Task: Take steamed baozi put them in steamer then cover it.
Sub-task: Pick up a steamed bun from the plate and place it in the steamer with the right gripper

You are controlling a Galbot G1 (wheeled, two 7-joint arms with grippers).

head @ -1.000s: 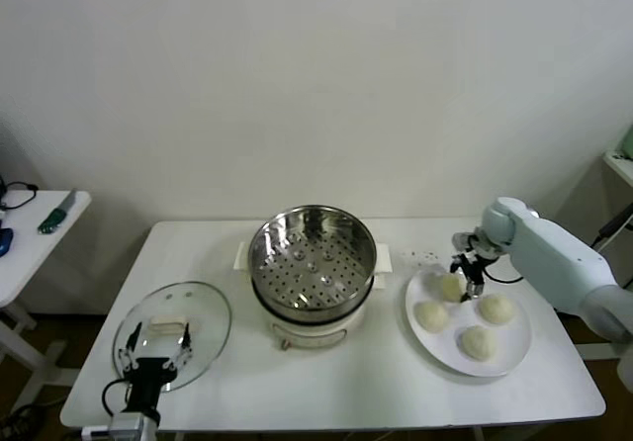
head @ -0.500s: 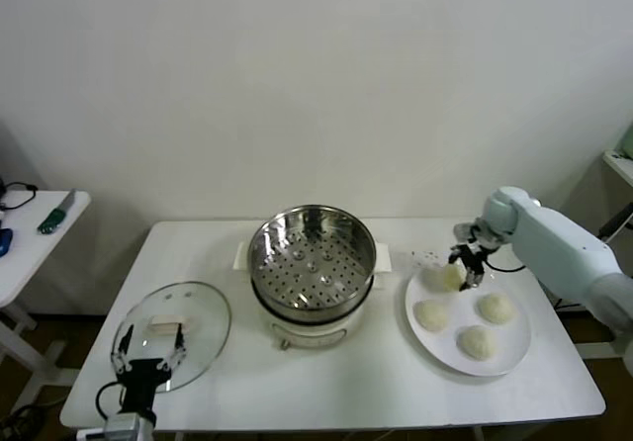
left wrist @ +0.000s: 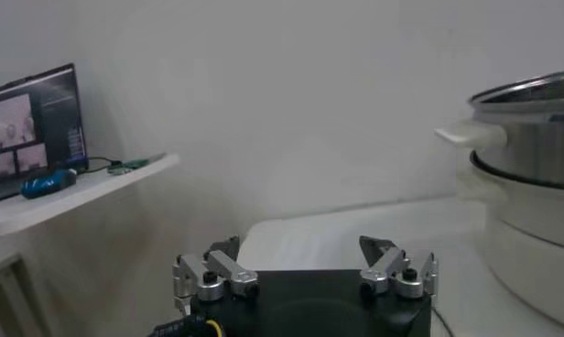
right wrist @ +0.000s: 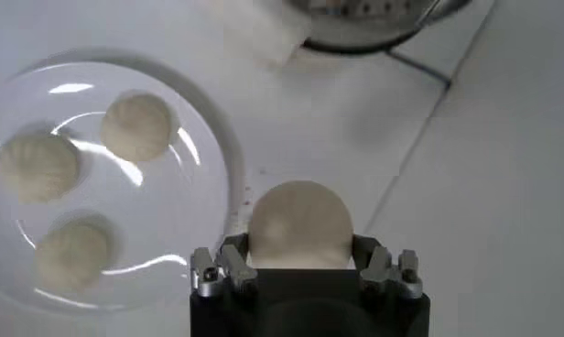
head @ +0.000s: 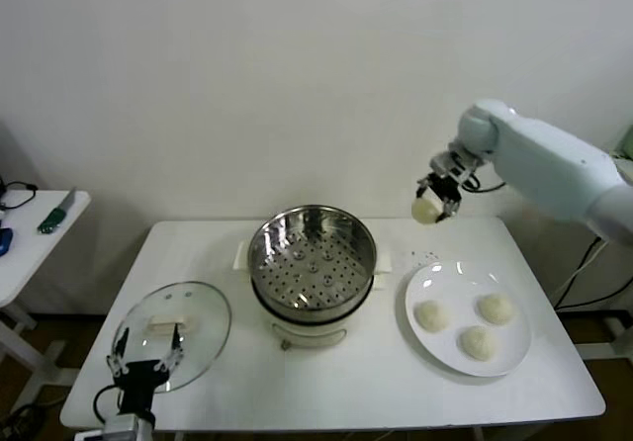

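R end effector [head: 432, 200] clamped on one baozi [head: 426, 210], up in air above tabletop [head: 376, 372], between steamer [head: 312, 263] and plate [head: 514, 357]. Three more baozi [head: 480, 342] on plate. L end effector [head: 144, 361] spread wide, empty, over glass lid [head: 203, 317].

steamer [head: 313, 261] basket uncovered, open from above, bare table [head: 366, 372] in front, lid [head: 173, 332] lying well left

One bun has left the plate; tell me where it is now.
Head view: the bun is in the right gripper, in the air on the right, above the table between steamer and plate.
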